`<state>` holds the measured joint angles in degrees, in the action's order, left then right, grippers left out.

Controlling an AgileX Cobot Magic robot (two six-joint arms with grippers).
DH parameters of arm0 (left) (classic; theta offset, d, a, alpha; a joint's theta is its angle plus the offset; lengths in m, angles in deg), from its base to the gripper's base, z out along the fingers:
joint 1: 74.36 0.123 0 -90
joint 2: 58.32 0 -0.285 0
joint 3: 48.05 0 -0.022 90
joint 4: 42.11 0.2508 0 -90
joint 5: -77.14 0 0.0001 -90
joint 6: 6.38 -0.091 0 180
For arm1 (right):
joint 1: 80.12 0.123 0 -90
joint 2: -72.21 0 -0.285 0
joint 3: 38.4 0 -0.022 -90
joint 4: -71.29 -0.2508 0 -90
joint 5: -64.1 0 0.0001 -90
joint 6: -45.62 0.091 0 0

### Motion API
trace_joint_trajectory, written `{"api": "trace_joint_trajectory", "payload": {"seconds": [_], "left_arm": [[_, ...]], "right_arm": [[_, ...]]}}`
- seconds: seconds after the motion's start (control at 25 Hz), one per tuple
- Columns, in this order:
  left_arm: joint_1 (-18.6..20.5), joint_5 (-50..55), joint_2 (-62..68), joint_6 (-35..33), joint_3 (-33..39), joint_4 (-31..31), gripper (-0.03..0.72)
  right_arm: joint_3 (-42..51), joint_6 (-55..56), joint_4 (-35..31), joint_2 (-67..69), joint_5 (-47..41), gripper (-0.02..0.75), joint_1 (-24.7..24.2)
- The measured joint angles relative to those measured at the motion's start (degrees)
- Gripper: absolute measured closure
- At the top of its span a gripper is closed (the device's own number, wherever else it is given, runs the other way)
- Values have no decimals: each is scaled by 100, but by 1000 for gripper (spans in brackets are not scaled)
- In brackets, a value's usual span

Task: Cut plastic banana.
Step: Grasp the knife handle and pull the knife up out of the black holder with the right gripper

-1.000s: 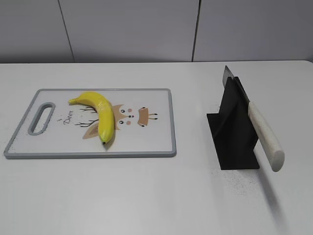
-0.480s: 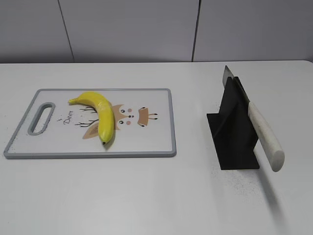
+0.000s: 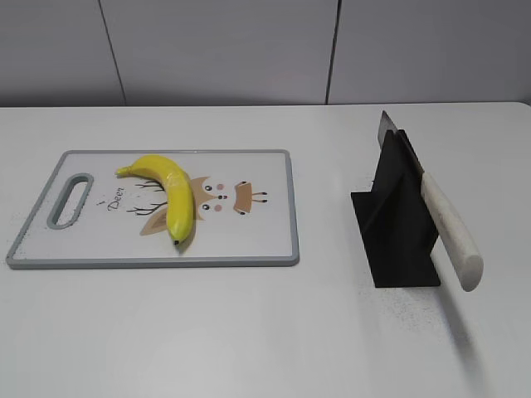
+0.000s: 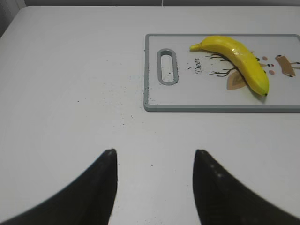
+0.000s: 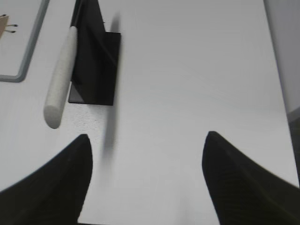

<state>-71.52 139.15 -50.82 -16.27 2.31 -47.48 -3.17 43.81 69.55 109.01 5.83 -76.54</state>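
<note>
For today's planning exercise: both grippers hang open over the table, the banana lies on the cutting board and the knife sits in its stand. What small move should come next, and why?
Probably the right gripper should ease forward and left toward the knife's white handle. The knife rests untouched in the black stand, the plastic banana lies uncut on the cutting board, and the left gripper is open and empty.
</note>
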Motion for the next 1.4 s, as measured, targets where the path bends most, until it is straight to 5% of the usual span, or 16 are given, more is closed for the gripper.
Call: {"api": "trace_joint_trajectory", "payload": {"seconds": [0.52,0.96,1.4], "left_arm": [[0,0,0,0,0,0,176],[0,0,0,0,0,2,176],[0,0,0,0,0,2,176]], "right_arm": [[-1057,672,-355,2429,-94,188,1527],[-1813,773,-386,5006,-382,204,1595],[-1813,796,-393,6252,286,265,1595]]}}
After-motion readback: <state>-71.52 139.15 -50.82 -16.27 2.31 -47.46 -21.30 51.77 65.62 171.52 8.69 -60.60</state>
